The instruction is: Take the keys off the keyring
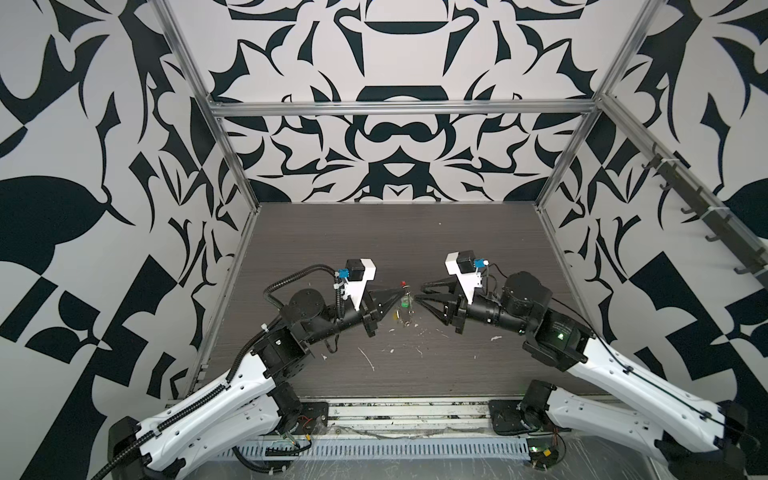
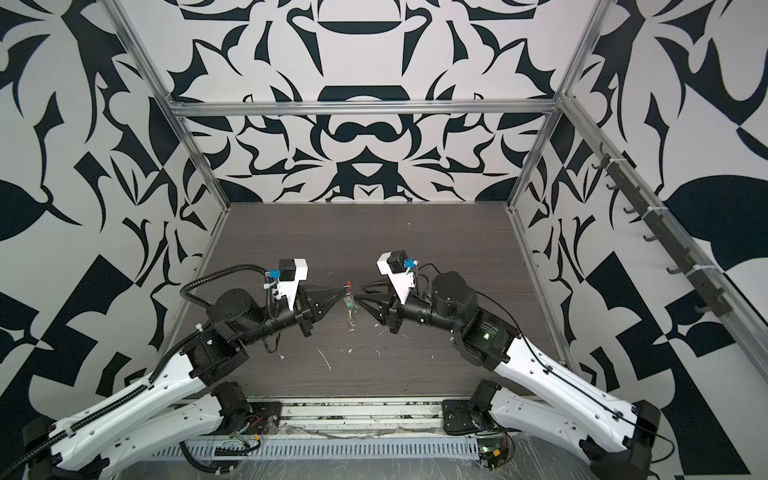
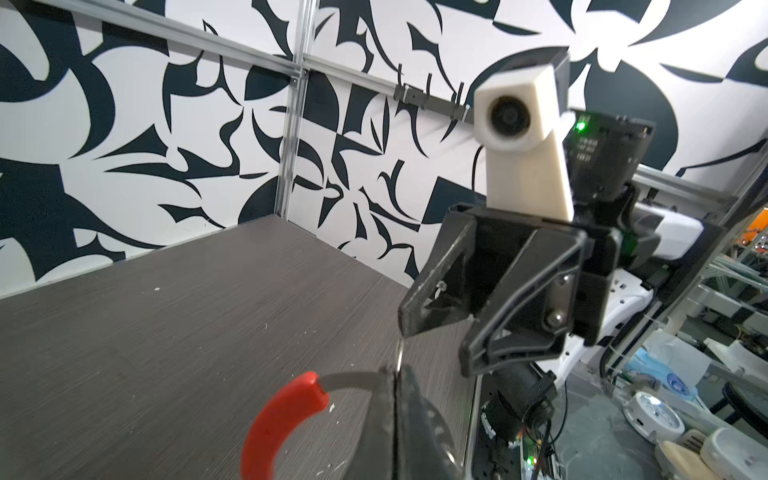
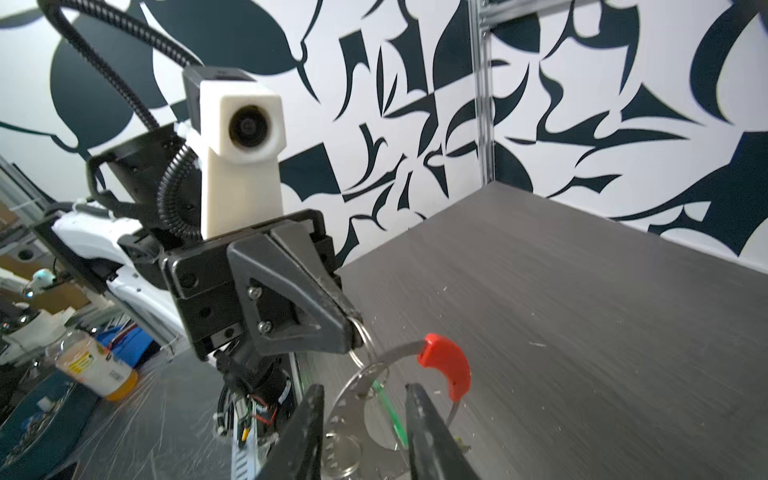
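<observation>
My left gripper is clenched on the thin wire ring of the keyring, above its grey band and red section, and holds it above the table, near the middle. The right gripper is just to the right of it, released and grasping nothing; in the right wrist view the keyring sits between its two fingers, and I cannot tell if they touch it. The keys hang under the keyring between both grippers; only the green tag is clear to me.
</observation>
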You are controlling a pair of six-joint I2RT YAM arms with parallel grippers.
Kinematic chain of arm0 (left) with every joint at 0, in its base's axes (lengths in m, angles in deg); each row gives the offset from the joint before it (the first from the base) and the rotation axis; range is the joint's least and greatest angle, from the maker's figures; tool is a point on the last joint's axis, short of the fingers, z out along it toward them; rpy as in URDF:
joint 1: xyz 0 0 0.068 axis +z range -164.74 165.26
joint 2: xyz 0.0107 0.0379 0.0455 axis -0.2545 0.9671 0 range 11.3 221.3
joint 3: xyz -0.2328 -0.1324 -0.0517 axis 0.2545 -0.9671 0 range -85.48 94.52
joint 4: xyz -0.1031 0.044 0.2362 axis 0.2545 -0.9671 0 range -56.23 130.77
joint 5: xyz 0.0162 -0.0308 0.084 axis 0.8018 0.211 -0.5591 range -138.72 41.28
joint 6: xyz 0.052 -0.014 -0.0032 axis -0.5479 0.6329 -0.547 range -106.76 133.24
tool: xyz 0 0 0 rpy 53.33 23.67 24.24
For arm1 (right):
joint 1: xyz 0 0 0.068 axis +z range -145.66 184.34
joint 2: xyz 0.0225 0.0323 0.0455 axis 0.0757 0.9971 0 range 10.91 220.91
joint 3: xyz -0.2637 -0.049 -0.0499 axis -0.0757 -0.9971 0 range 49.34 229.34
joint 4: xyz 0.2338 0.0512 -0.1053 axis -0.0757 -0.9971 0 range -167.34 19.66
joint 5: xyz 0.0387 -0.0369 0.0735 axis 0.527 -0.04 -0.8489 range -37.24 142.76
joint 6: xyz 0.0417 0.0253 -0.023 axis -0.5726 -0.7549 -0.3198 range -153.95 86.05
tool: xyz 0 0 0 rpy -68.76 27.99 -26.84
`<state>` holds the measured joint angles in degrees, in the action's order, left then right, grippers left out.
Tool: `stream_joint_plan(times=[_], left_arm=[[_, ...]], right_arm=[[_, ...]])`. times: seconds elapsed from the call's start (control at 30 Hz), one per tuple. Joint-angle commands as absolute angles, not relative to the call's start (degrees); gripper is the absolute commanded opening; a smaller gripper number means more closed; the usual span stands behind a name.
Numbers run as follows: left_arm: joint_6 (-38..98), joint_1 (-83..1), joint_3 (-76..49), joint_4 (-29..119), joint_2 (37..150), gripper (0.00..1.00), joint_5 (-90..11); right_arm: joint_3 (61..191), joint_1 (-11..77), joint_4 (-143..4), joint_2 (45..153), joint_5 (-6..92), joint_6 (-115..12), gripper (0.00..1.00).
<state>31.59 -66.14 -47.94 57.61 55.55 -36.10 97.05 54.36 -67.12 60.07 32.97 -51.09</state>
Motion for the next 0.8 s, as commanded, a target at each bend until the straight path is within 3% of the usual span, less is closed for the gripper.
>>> stream_joint_plan(times=[0.0, 0.63, 0.77], left_arm=[[34.3, -66.2, -49.1, 64.8, 54.6, 0.00, -37.3], [36.5, -66.3, -50.3, 70.6, 55.3, 0.00, -35.7], [36.4, -66.2, -50.4, 70.4, 55.1, 0.00, -35.7]], right_arm=[[95.6, 54.5, -50.4, 59.9, 34.2, -57.0, 0.36], [96.0, 54.5, -47.6, 64.6, 27.4, -60.6, 0.29], [96.0, 54.5, -47.6, 64.8, 26.6, -60.8, 0.20]])
